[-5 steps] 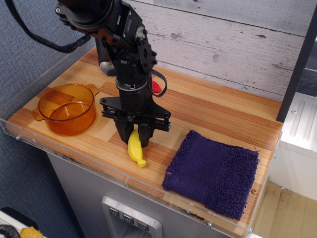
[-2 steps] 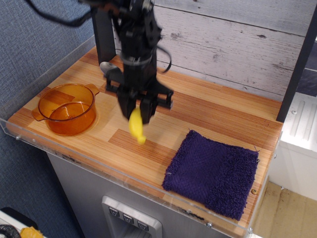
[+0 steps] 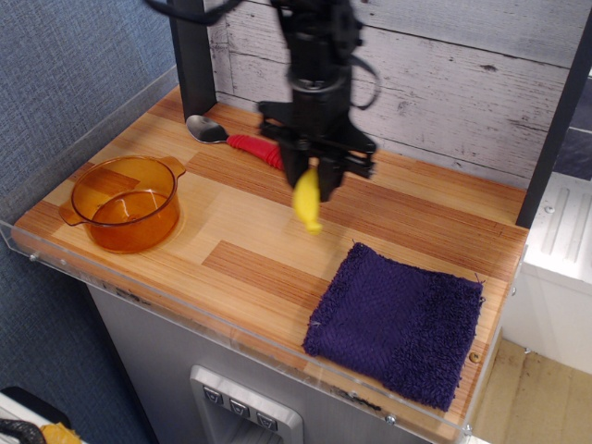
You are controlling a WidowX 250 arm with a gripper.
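1. Starting at the left: an orange see-through pot (image 3: 127,201) with two small handles sits on the wooden counter (image 3: 240,250), near its left edge. It looks empty, though the tinted wall makes the bottom hard to read.
2. Spoon (image 3: 231,140), at the back of the counter: metal bowl to the left, red handle running right. The far end of the handle is hidden behind the gripper.
3. Black post (image 3: 191,51), upright at the back left corner; its top is cut off by the frame.
4. Gripper (image 3: 313,182), black, hanging above the middle of the counter. Its fingers are clamped on the upper end of a banana. The arm above is blurred and runs out of the top of the frame, so its joints are hard to make out.
5. Banana (image 3: 307,202), yellow, held in the air, hanging nearly upright with its lower tip pointing down. Its top end is covered by the fingers. It is clear of the counter.
6. Purple cloth (image 3: 398,322), lying flat on the right front part of the counter, below and to the right of the banana, not touching it.
7. Clear plastic rim (image 3: 185,310) runs along the counter's front edge.
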